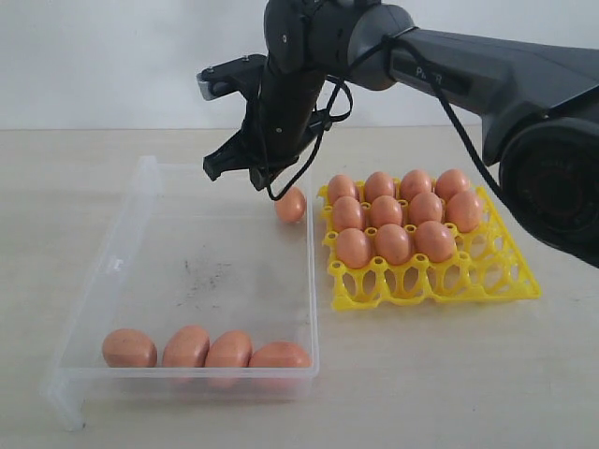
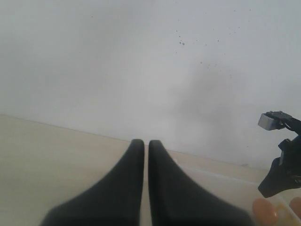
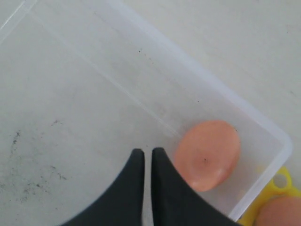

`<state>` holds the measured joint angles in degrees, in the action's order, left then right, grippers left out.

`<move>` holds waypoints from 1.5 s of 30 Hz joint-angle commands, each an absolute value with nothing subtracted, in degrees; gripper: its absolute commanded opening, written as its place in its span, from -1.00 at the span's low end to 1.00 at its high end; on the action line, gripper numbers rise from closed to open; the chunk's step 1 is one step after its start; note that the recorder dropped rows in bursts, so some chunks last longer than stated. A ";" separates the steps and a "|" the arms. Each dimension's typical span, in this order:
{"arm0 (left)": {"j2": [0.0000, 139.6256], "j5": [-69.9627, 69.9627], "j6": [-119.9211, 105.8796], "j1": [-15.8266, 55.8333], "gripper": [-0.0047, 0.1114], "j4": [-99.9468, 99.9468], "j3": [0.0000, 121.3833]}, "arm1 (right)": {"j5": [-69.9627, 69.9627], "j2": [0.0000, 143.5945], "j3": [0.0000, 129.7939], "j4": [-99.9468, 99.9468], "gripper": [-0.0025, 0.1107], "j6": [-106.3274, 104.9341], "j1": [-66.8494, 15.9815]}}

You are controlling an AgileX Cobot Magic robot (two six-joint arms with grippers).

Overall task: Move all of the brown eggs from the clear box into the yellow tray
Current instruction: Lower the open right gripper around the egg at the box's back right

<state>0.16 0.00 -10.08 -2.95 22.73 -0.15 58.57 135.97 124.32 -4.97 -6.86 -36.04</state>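
Observation:
The clear box (image 1: 140, 201) holds a row of several brown eggs (image 1: 187, 347) along its near wall, plus one egg (image 1: 290, 204) in its far right corner. The yellow tray (image 1: 487, 276) beside it carries several eggs (image 1: 392, 243) in its back three rows. My right gripper (image 1: 257, 180) hangs over the box, just left of the corner egg. In the right wrist view this gripper (image 3: 147, 153) is shut and empty, with the corner egg (image 3: 207, 154) beside one finger. My left gripper (image 2: 146, 143) is shut on nothing and out of the exterior view.
Dark specks mark the box floor (image 1: 201, 276). The tray's front row of cups (image 1: 430, 281) holds nothing. A corner of the yellow tray (image 3: 277, 181) shows past the box wall (image 3: 221, 94). A black cable (image 1: 314, 154) loops under the right arm.

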 commanded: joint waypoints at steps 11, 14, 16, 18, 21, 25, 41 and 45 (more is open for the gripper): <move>0.00 0.00 -10.41 -2.71 -0.85 23.01 0.00 | 58.58 135.24 124.69 -4.88 -0.96 -5.13 -35.84; 0.00 0.00 -10.41 -2.71 -0.85 23.01 0.00 | 57.69 135.24 124.69 -5.00 -0.96 -4.10 -35.61; 0.00 0.00 -10.41 -2.71 -0.85 23.01 0.00 | 58.29 135.24 124.69 -6.01 -0.96 -2.23 -34.95; 0.00 0.00 -10.41 -2.71 -0.85 23.01 0.00 | 59.99 135.38 124.69 -7.05 -0.96 -2.06 -34.35; 0.00 0.00 -10.41 -2.71 -0.85 23.01 0.00 | 62.06 135.76 124.69 -6.42 -0.96 -2.25 -33.55; 0.00 0.00 -10.41 -2.71 -0.85 23.01 0.00 | 59.33 135.76 124.79 -5.57 -0.96 -2.39 -33.14; 0.00 0.00 -10.41 -2.71 -0.85 23.01 0.00 | 60.59 138.45 124.68 -3.23 0.02 -8.40 -33.14; 0.00 0.00 -10.41 -2.71 -0.85 23.01 0.00 | 58.92 139.87 124.68 -2.95 0.02 -8.30 -33.14</move>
<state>0.16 0.00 -10.08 -2.95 22.73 -0.15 59.92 139.10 124.41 -3.71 -8.52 -33.41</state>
